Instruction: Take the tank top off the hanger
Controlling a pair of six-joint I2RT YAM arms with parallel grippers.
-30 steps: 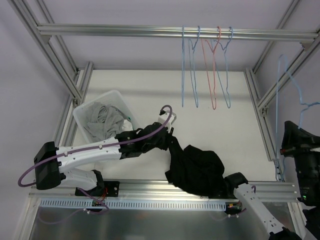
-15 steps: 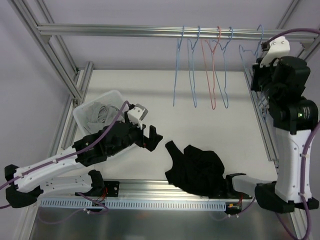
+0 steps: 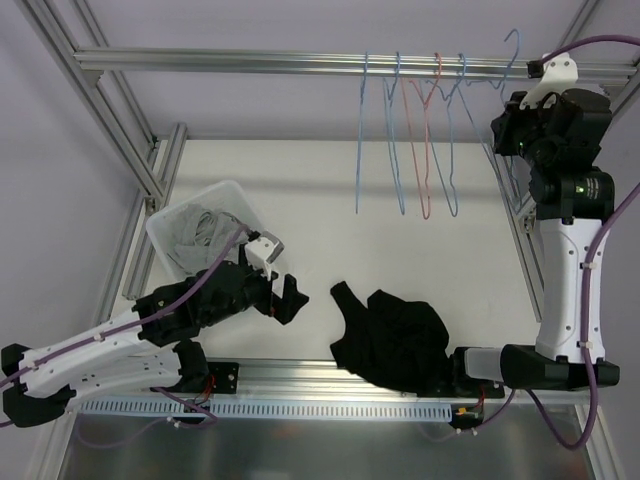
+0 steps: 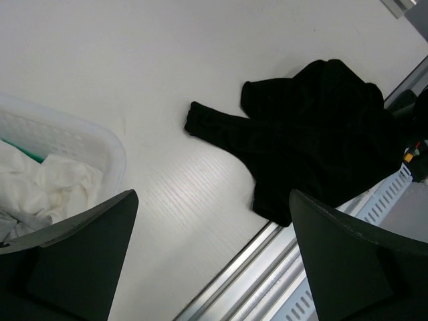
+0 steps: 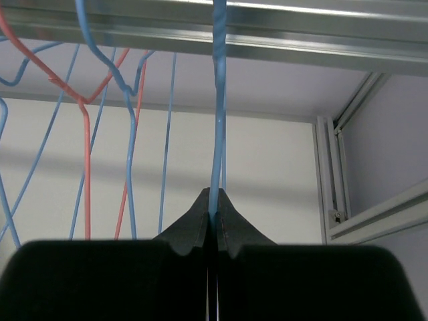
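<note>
The black tank top (image 3: 392, 340) lies crumpled on the white table near its front edge, free of any hanger; the left wrist view has it (image 4: 314, 127) ahead and to the right. My left gripper (image 3: 287, 297) hovers just left of the tank top, open and empty, with both dark fingers (image 4: 73, 261) wide apart over bare table. My right gripper (image 3: 503, 128) is raised to the top rail, shut on the wire of a blue hanger (image 5: 217, 134). The blue hanger's hook (image 3: 516, 42) stands at the rail.
A white basket (image 3: 232, 197) of pale clothes sits at the left of the table. Several blue hangers and one red hanger (image 3: 428, 150) hang from the aluminium rail (image 3: 250, 62). Frame posts run along both sides of the table.
My left gripper opened, let go of the tank top and drew back to the left. The right arm swung up to the rail with the blue hanger.
</note>
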